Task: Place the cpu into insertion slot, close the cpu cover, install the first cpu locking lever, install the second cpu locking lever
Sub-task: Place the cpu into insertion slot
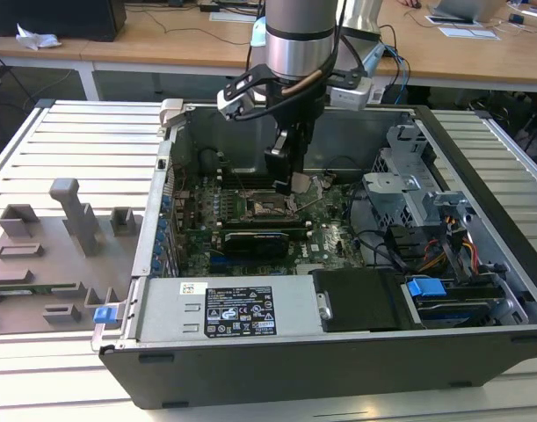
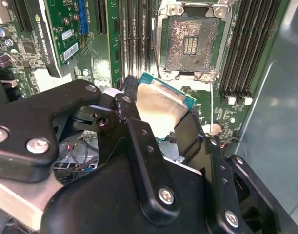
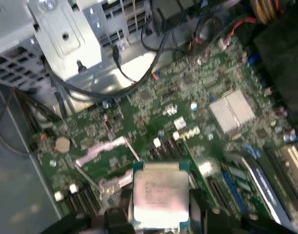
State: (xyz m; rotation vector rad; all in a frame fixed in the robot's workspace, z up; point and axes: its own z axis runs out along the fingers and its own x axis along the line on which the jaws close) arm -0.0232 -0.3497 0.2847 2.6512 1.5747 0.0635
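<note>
My gripper (image 1: 284, 183) is shut on the cpu (image 2: 161, 108), a flat square chip with a silvery top and a green rim. Black fingers (image 2: 127, 103) clamp two opposite edges of it. In the first wrist view the cpu (image 3: 161, 194) hangs in the gripper (image 3: 161, 215) above the green motherboard. The insertion slot (image 2: 188, 45) lies uncovered a little beyond the chip, its pale pin field showing. In the exterior view the gripper hovers just above the insertion slot (image 1: 264, 207). A silvery plate, apparently the cpu cover (image 1: 319, 187), stands tilted up on the slot's side towards the exterior view's right. A thin lever rod (image 3: 132, 150) sticks up nearby.
Long black memory slots (image 2: 244, 48) flank the socket. A black graphics card (image 1: 261, 240) lies in front of it, with a drive cage (image 1: 409, 189) and cables to the exterior view's right. The power supply (image 1: 224, 308) fills the case's front. A grey fixture (image 1: 66, 246) sits on the table left of the case.
</note>
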